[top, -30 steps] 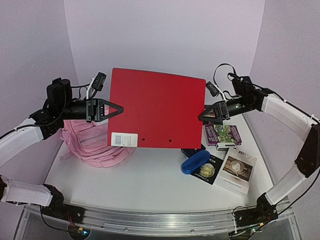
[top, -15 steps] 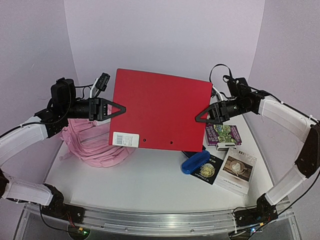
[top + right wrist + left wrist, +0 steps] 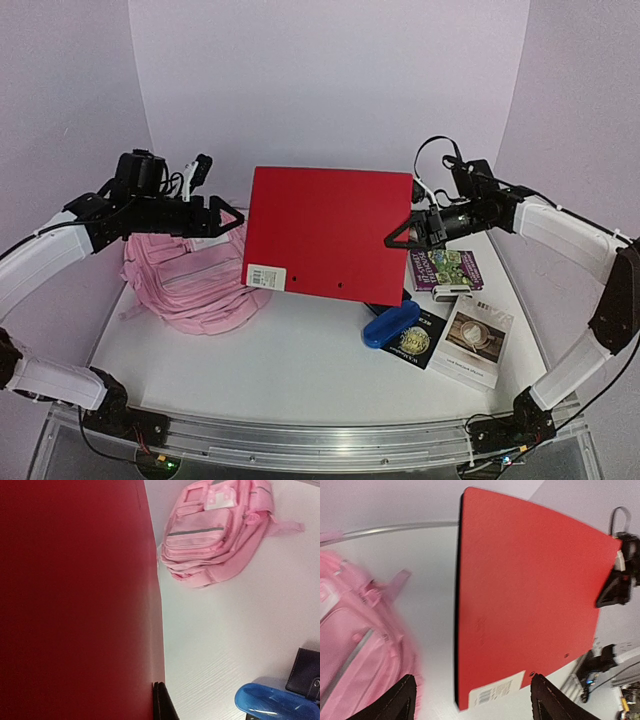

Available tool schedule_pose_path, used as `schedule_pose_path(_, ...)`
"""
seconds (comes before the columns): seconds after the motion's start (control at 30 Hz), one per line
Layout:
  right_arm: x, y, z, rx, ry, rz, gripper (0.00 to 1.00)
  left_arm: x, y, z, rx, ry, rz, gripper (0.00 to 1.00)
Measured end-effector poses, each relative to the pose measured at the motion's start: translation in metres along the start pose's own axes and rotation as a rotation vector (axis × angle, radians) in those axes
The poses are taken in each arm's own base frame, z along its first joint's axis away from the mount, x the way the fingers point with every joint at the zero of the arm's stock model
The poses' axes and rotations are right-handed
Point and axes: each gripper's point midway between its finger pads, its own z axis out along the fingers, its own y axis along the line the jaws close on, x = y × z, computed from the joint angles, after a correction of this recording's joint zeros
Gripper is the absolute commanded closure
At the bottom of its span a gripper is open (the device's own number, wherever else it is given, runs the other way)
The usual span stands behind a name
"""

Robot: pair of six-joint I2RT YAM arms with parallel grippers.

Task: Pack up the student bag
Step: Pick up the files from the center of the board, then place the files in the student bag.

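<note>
Pink student bag (image 3: 190, 290) lies flat on surface (image 3: 300, 370), left side. Upright red binder (image 3: 325, 230) pinched at right edge by right tool (image 3: 395, 238), fully closed; left tool (image 3: 232, 217) spread wide, empty, beside binder's left edge.

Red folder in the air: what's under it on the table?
Under the red folder lies bare white table. At its lower right edge a dark corner peeks out behind the blue pencil case; what that belongs to is covered.

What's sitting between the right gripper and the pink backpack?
The red folder, held upright; the right gripper pinches its right edge, and the student bag lies past its left edge. The top view shows it.
</note>
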Motion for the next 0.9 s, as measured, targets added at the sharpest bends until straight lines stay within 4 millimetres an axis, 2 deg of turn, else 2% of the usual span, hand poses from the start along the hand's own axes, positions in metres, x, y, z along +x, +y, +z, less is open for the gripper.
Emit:
schedule_pose_path(0.1,0.004,-0.026,0.002,0.083,-0.034,0.089,1.0,0.014,0.038,0.009,-0.19,0.087,0.02,0.3)
schedule_pose_path(0.23,0.016,-0.056,0.001,0.175,-0.069,0.225,1.0,0.065,0.087,0.023,-0.411,0.322,0.07,0.38)
schedule_pose_path(0.33,0.016,-0.065,0.0,0.206,-0.092,0.27,1.0,0.11,0.105,0.028,-0.504,0.526,0.138,0.43)
schedule_pose_path(0.47,0.012,-0.065,-0.001,0.205,-0.116,0.274,1.0,0.148,0.113,0.026,-0.548,0.709,0.216,0.49)
schedule_pose_path(0.7,0.011,-0.065,-0.001,0.199,-0.13,0.286,1.0,0.16,0.121,0.022,-0.565,0.791,0.287,0.56)
schedule_pose_path(0.9,0.009,-0.065,-0.001,0.196,-0.138,0.287,1.0,0.176,0.137,0.028,-0.59,0.87,0.323,0.57)
